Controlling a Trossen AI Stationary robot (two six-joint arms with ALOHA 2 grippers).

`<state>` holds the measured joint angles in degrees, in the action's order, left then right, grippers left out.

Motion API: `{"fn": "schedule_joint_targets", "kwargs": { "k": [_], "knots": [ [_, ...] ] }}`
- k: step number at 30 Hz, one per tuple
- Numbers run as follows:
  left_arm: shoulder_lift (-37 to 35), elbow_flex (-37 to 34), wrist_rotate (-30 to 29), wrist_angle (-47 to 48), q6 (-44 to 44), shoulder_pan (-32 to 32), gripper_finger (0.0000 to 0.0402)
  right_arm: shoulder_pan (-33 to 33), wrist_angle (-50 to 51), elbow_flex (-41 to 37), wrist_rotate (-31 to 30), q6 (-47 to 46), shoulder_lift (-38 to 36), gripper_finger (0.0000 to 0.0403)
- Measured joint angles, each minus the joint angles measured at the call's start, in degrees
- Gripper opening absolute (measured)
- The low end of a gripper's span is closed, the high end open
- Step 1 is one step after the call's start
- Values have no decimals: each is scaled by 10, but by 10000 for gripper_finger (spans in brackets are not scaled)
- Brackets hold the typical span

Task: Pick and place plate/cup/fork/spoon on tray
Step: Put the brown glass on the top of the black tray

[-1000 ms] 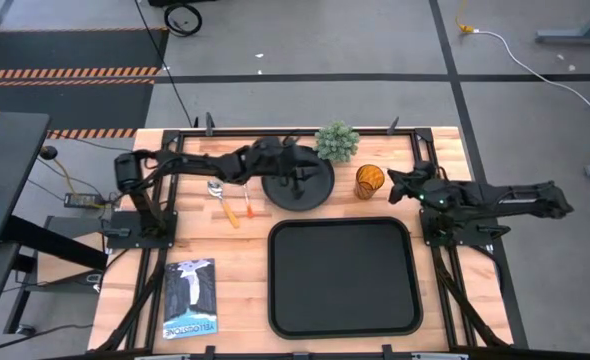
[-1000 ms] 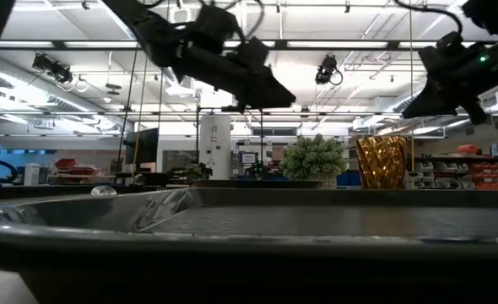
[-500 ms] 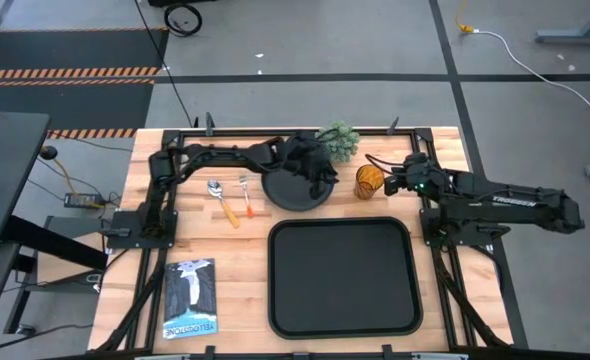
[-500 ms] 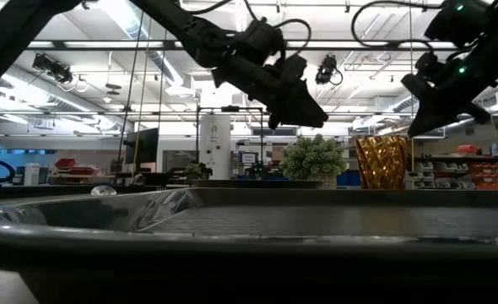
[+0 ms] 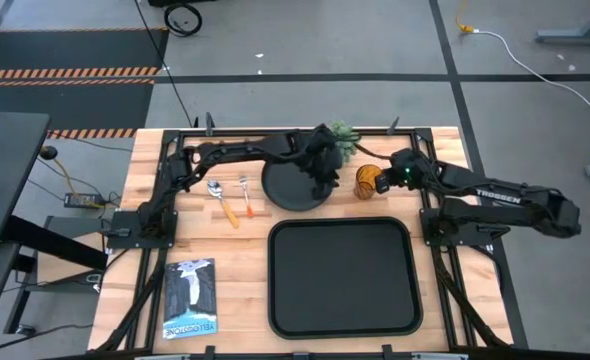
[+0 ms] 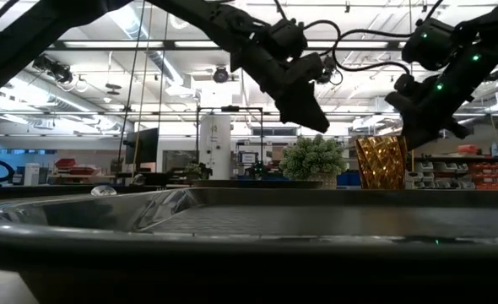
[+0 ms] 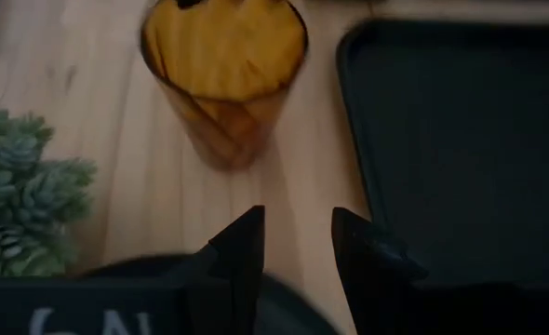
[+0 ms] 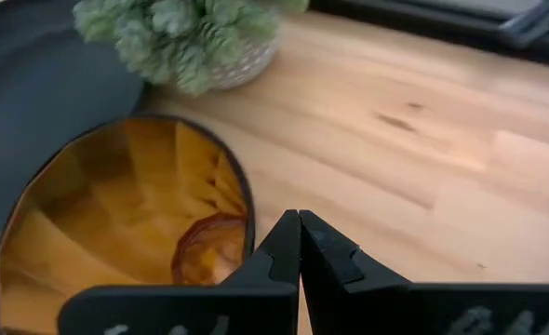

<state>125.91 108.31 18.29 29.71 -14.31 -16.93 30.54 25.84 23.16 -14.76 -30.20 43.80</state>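
— Closing in on the cup (image 5: 366, 181): the right gripper (image 5: 387, 178), fingers together, has swung beside it; the left gripper (image 5: 325, 178), narrowly apart, has crossed the plate (image 5: 293, 187).
— Counts?
— One plate, cup, fork (image 5: 246, 196), spoon (image 5: 221, 200), none on the tray (image 5: 342, 277). Probably no grasp yet.

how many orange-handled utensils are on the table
2, side by side on the bare wood just left of the plate in the high view: the spoon, then the fork nearer the plate. None appear hidden.
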Motion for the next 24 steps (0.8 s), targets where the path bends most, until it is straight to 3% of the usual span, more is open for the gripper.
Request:
{"fn": "schedule_joint_targets", "kwargs": {
  "k": [4, 11, 24],
  "knots": [
    [1, 20, 0, 55, -69, 2, 135, 12, -15, 0, 49, 23, 12, 9],
    [1, 21, -28, 64, -197, 30, 135, 11, -49, 0, 121, 49, 39, 9],
    [1, 21, -142, 50, -248, 89, 135, 10, -135, 0, 217, 58, 97, 9]
  ]
}}
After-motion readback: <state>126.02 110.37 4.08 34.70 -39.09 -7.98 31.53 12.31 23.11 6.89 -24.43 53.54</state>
